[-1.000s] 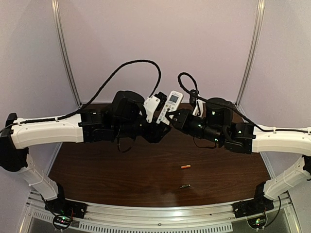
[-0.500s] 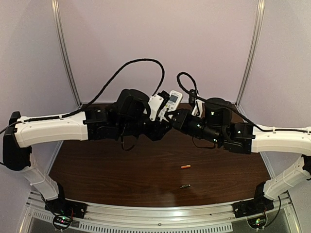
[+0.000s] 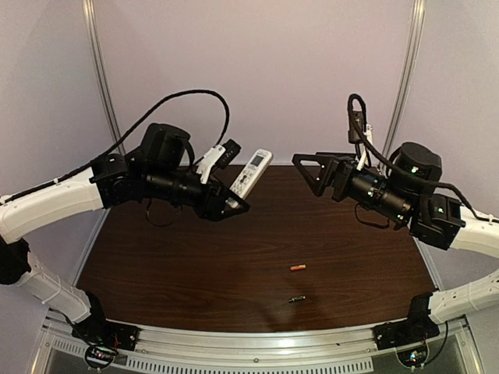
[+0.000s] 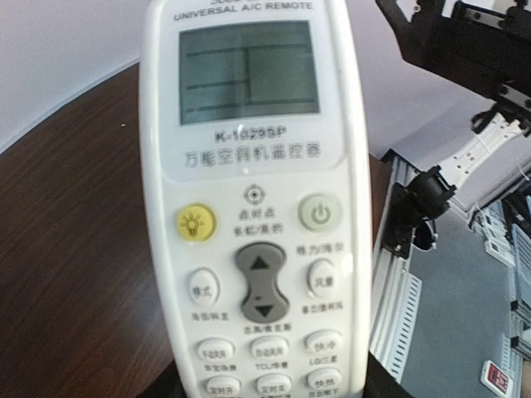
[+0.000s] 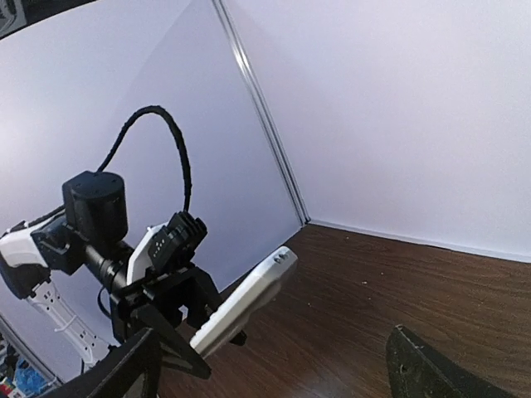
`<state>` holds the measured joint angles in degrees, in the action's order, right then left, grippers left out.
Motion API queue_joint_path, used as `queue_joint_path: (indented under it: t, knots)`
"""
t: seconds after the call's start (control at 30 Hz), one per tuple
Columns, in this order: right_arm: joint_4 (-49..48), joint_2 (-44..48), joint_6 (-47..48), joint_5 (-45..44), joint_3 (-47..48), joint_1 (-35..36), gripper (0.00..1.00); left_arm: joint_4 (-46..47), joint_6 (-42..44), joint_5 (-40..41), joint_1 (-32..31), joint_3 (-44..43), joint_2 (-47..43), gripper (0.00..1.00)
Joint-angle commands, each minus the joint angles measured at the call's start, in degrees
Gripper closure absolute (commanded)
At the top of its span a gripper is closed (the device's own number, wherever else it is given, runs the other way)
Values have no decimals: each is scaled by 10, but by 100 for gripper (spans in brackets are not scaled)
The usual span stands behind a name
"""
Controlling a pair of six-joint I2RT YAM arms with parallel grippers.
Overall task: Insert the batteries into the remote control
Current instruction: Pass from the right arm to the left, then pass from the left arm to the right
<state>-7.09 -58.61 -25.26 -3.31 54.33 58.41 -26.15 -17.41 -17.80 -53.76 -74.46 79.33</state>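
Note:
The white remote control (image 3: 252,172) is held in the air over the back of the table, button side showing in the left wrist view (image 4: 253,207). My left gripper (image 3: 232,188) is shut on its lower end, and dark fingers (image 4: 388,386) flank it at the frame's bottom. My right gripper (image 3: 307,175) hangs open and empty to the right of the remote, apart from it; its wrist view shows the remote (image 5: 246,302) side-on between its spread fingers (image 5: 427,369). The orange battery (image 3: 297,267) and the dark battery (image 3: 295,298) lie on the table near the front.
The dark wooden table (image 3: 171,265) has walls close behind and a metal rail (image 3: 257,347) along its near edge. A black cable (image 3: 179,97) loops above the left arm.
My right gripper has let go of the remote, opened wide and pulled back to the right. The left arm has drawn the remote to the left, away from it.

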Motion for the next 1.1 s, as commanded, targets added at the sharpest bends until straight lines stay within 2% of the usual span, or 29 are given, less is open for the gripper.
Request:
queue_joint_path:
  t: [0.0, 0.07, 0.2, 0.47, 0.57, 0.7, 0.87, 1.07]
  knots:
    - [63, 17, 251, 102, 0, -1, 9, -61, 29, -200, 22, -4, -27, 81]
    - [101, 20, 312, 148, 14, 0, 13, -91, 40, -265, 23, -11, -32, 79]
    - [162, 6, 368, 206, 65, 5, 18, -121, 40, -388, 23, -8, -37, 78]
    - [277, -28, 405, 285, 144, 48, 22, -133, 40, -532, 22, 11, -41, 79]
    - [309, -45, 420, 280, 174, 87, 22, -134, 41, -563, 19, 20, -37, 78]
    - [362, -78, 450, 259, 216, 131, 23, -135, 44, -563, -14, 28, -19, 78]
    - [403, -110, 481, 232, 242, 154, 25, -138, 51, -565, -40, 29, -4, 78]
    - [432, -140, 497, 233, 269, 187, 47, -138, 50, -584, -42, 22, 4, 79]
